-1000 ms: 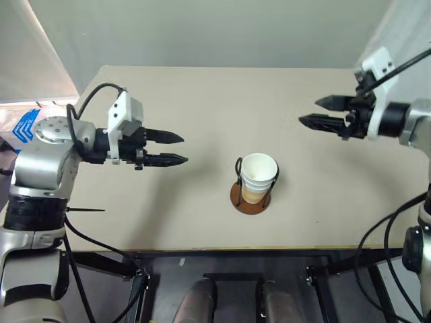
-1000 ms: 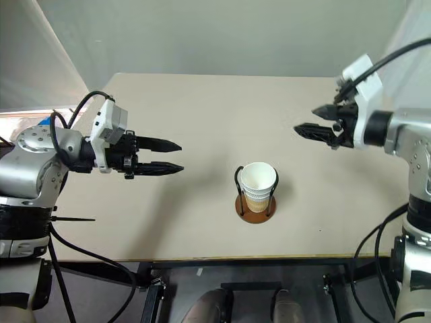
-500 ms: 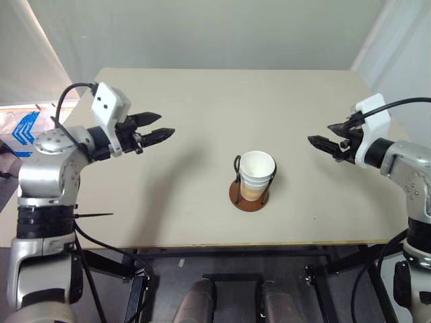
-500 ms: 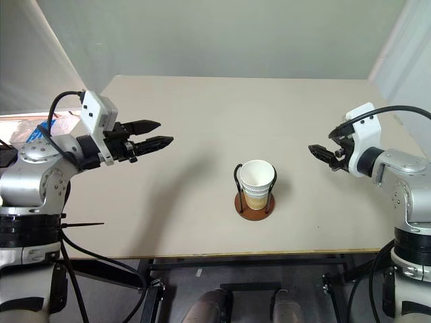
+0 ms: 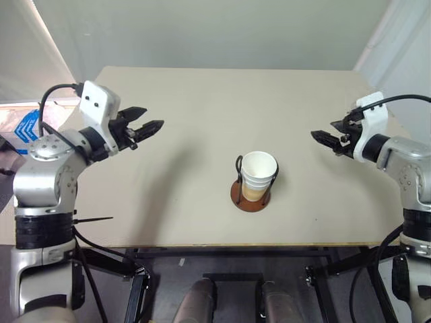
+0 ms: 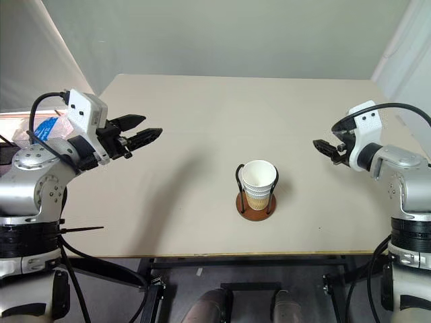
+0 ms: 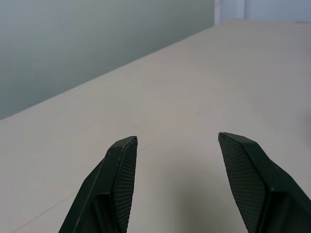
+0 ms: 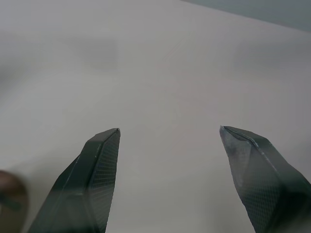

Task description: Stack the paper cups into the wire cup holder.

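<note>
- Cups first: the small tapered paper cups [image 5: 258, 172], white at the rim and tan-orange lower down, sit nested one inside another in the wire cup holder [image 5: 250, 196], a round reddish-brown disc base with two upright black wire arches, near the middle of the beige table [image 5: 202, 101], toward its near edge.
- Compared with a second ago, the left gripper [image 5: 149, 126] has swung away from the holder toward the far left of the table; its two black fingers are parted and grip nothing, as the left wrist view confirms with bare table between the fingertips [image 7: 127, 150].
- The right gripper [image 5: 320, 138] has dropped lower and drawn out toward the right edge; its fingers too stand spread and empty, well apart from the cups.
- The stack and holder have not shifted over that second.
- No loose cup lies elsewhere on the table, so I judge the stacking finished and both arms to be retreating from the work.
- Little risk remains: both grippers are well clear of the stack.
</note>
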{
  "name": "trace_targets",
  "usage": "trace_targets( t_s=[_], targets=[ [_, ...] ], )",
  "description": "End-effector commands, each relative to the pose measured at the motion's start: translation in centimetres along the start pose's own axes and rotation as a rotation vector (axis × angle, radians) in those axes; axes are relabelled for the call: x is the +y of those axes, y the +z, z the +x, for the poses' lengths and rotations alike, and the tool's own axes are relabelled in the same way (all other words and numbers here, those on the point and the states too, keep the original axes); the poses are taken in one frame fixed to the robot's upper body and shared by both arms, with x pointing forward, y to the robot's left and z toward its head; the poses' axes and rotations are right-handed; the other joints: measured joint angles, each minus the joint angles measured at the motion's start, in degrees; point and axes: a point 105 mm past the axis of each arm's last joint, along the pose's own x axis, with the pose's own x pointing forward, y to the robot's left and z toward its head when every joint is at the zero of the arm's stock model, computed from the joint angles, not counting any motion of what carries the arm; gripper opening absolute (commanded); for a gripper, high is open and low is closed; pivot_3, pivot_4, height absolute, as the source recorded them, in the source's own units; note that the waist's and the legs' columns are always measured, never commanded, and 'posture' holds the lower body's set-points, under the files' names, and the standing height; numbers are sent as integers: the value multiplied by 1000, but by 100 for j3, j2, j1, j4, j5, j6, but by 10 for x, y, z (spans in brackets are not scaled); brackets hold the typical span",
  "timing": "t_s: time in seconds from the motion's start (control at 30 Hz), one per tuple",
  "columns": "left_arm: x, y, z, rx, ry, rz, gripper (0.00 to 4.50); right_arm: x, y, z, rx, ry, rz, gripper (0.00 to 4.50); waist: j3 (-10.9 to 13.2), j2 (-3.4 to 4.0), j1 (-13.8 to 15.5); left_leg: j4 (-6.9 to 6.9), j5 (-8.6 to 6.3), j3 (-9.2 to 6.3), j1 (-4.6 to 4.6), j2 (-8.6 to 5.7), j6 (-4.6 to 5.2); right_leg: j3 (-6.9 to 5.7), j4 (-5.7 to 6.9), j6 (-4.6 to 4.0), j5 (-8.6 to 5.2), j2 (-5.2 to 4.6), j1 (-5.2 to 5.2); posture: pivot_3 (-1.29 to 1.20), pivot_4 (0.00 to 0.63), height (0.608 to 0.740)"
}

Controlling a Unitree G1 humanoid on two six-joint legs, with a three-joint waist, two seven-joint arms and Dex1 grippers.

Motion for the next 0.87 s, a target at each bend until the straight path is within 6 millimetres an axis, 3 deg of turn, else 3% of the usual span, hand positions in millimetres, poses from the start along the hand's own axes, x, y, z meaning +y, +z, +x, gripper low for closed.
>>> trace_targets(
  t_s=[0.03, 0.13, 0.23, 0.43, 0.6, 0.87],
  targets=[
    [3, 10, 4, -39, 34, 0, 2918, -13, 19, -6, -60, -59, -34, 3446, 0, 0, 2, 0, -1, 0, 0, 0, -1, 0, 0, -1, 0, 0, 0, 0, 150, 740],
    [3, 7, 9, -37, 49, -35, 3467, -14, 19, -8, -58, -69, -36, 3474, 0, 0, 5, 0, -2, 1, 0, 1, -2, -1, 0, -3, 2, 0, 0, 0, 150, 740],
    [-1, 7, 13, -48, 19, -52, 4463, -15, 20, -11, -53, -83, -43, 3474, 0, 0, 8, 0, -3, 1, 0, 2, -4, -2, 0, -3, 2, 0, 0, 0, 150, 740],
    [-1, 8, 23, -48, 0, -42, 4463, -25, 15, -24, -29, -129, -37, 3474, 0, 0, 36, 0, -5, 1, -1, 3, -4, -3, -3, -4, 3, 1, 1, 0, 150, 740],
    [-12, 5, 33, -44, -80, -30, 4500, -29, 10, -35, -2, -178, -33, 4433, 0, 0, 41, 1, -7, 2, -3, 2, -3, -3, -9, -3, 4, 0, 2, 0, 150, 740],
    [-18, 7, 52, -53, -129, 10, 4500, -26, 4, -47, 29, -191, -34, 4433, 0, 0, 47, 2, -6, 2, -3, 2, -1, -1, -10, 5, 8, 1, 3, 0, 150, 740]
  ],
)
